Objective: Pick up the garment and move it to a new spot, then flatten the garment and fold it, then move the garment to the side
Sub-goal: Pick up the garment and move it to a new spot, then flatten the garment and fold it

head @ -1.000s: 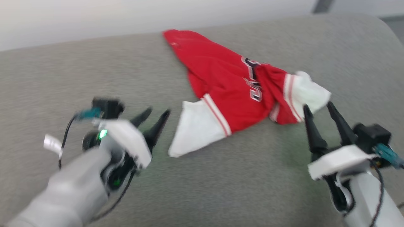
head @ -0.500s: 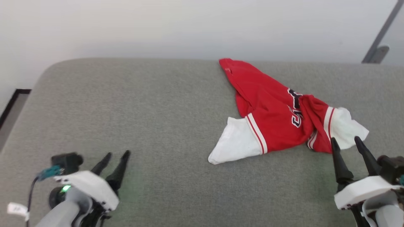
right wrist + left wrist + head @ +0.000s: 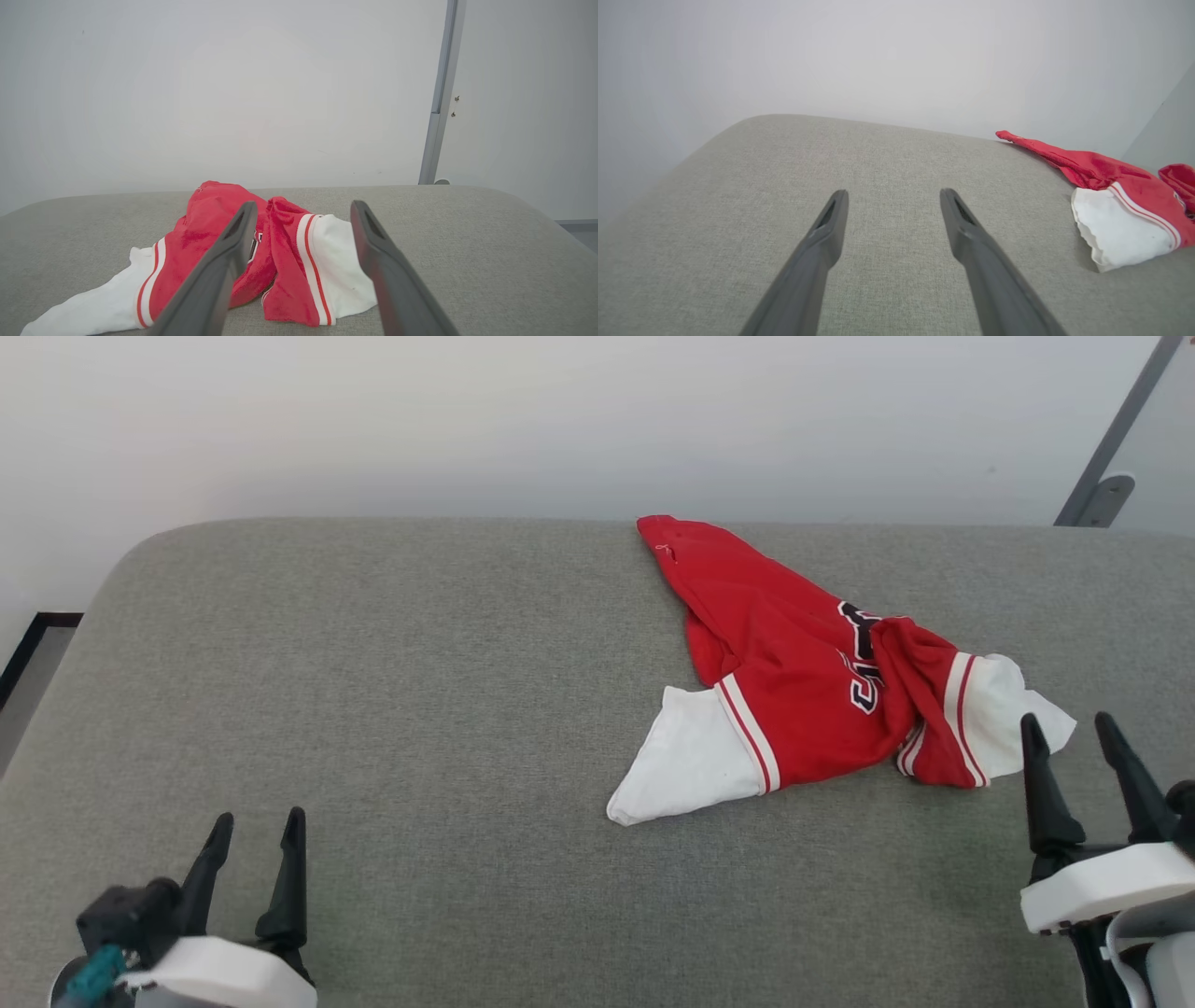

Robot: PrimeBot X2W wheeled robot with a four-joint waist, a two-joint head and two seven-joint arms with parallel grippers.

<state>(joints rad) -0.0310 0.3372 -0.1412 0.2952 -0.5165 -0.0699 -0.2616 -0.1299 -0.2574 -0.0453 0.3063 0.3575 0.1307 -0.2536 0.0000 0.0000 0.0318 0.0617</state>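
The garment (image 3: 794,681), a red shirt with white sleeves and striped trim, lies crumpled on the right half of the grey cushion (image 3: 420,691). Parts of black lettering show on its front. My right gripper (image 3: 1066,728) is open at the lower right, its fingertips just short of the garment's right white sleeve (image 3: 1013,714). In the right wrist view that sleeve (image 3: 336,270) lies beyond the open right gripper (image 3: 303,207). My left gripper (image 3: 257,821) is open at the lower left, far from the shirt. The left wrist view has the garment (image 3: 1125,205) off to the right of the open left gripper (image 3: 893,193).
A pale wall (image 3: 467,420) rises right behind the cushion's far edge. A grey metal post (image 3: 1106,439) slants at the upper right. The cushion's rounded left corner (image 3: 140,551) drops to a floor with a dark strip (image 3: 23,649).
The head camera has swung, so the whole picture shifted. The left gripper has moved toward the lower left corner; the right one has barely moved. The garment lies as before.
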